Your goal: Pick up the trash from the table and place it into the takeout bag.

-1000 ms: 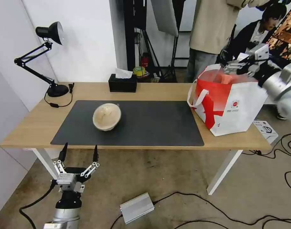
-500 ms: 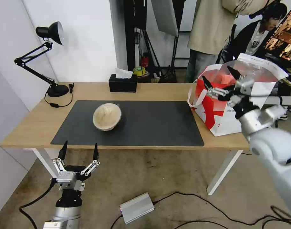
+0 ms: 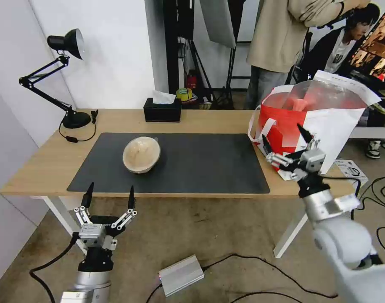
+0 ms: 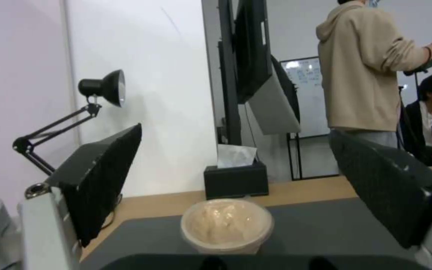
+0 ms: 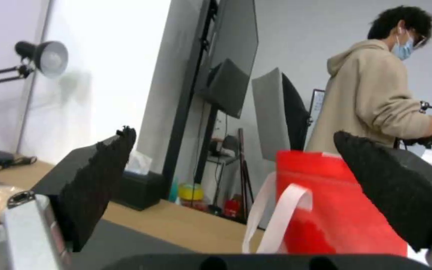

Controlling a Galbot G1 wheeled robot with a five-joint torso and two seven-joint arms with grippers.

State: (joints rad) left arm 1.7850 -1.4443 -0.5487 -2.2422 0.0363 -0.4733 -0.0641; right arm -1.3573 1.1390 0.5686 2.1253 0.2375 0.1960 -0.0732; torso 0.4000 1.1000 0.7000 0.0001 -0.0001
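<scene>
**Counter clearance: one bowl outstanding**

Item 1. Tan round bowl (image 3: 141, 154): the only trash seen on the counter (image 3: 209, 120). It stands upright on the dark grey mat (image 3: 201, 162), toward the mat's left half, mouth facing up. Nothing touches it. The left wrist view sees its opening (image 4: 226, 227) at a slant.

Item 2. Takeout bag (image 3: 314, 126): stands at the counter's right end, just off the mat, mouth open. A reddish shape shows inside, presumably trash already deposited; what it is cannot be told.

Item 3. Left claw (image 3: 109, 201): above and in front of the counter's front edge, nearest the bowl, fingers spread wide, holding nothing.

Item 4. Right claw (image 3: 285, 146): in front of the bag's near face, well above counter height, fingers apart, empty.

Item 5. Black tissue box (image 3: 162, 110) and desk lamp (image 3: 66, 80): along the back of the counter, not trash.

Step in hand, as judged: between deposits; the bowl is the last piece to collect.

Next move calls for: a claw reaching forward and down and closing on the bowl's rim or wall. Standing upright, the round bowl may slide when touched, so a pinch across the rim looks safer than a push. The carry must clear the bag's tall wall.
</scene>
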